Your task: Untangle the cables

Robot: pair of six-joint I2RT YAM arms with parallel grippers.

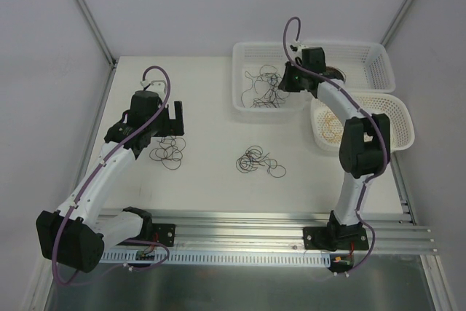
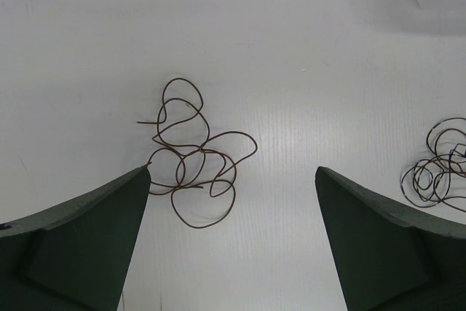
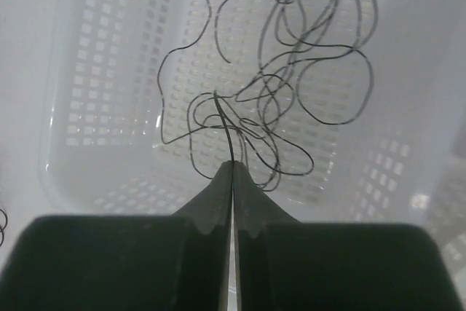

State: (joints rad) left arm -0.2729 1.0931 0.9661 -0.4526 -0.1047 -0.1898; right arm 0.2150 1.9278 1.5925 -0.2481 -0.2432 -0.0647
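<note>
So on the white table (image 1: 211, 92) there are three white perforated plastic baskets. The left one of the two big rectangular baskets (image 1: 313, 46) at 1 o'clock has a loose mess of thin black curly wires (image 1: 263, 87) in it, and the smaller rounded basket (image 1: 404, 118) at 3 o'clock holds yellow-tan wires (image 1: 331, 125). The right gripper (image 3: 232, 165) is up above the left rectangular one, pinched tight on a single black strand, and the left gripper (image 2: 231, 172) hangs spread wide at 9 o'clock. Two more clumps lie on the table, a dark brown tangle (image 2: 196, 158) just by its left finger and a black tangle (image 1: 256, 160) near dead centre.
</note>
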